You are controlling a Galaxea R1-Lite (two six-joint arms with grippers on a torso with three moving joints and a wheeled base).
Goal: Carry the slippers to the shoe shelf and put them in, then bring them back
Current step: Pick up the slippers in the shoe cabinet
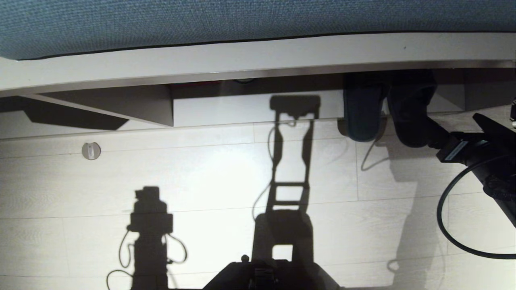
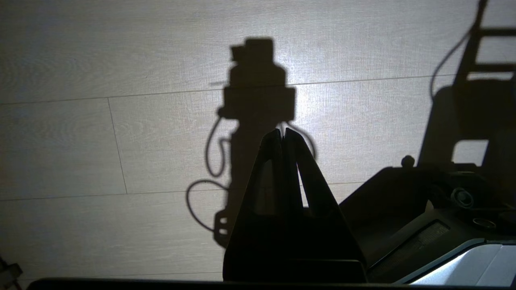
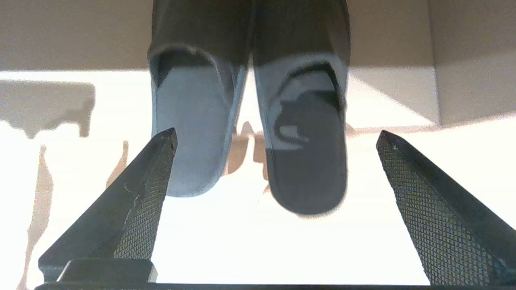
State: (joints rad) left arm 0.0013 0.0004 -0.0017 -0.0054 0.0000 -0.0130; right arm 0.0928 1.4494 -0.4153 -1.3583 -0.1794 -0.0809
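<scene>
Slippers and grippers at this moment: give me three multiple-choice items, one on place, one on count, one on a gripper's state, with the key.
1. Where are the slippers?
A. On the blue cushion
B. Toes under the shoe shelf, heels out on the floor
C. Lifted clear of the floor in a gripper

2. How many slippers show in the right wrist view?
A. One
B. Two
C. Three

3. How does the right gripper stand?
A. Open, holding nothing
B. Shut on one slipper
C. Shut and empty

Key: 1 B, the head view shows the toes in shadow under the shelf top; 2 B, they lie side by side; 3 A, both fingers stand wide apart, by the heels. The left gripper hangs shut over bare floor.
</scene>
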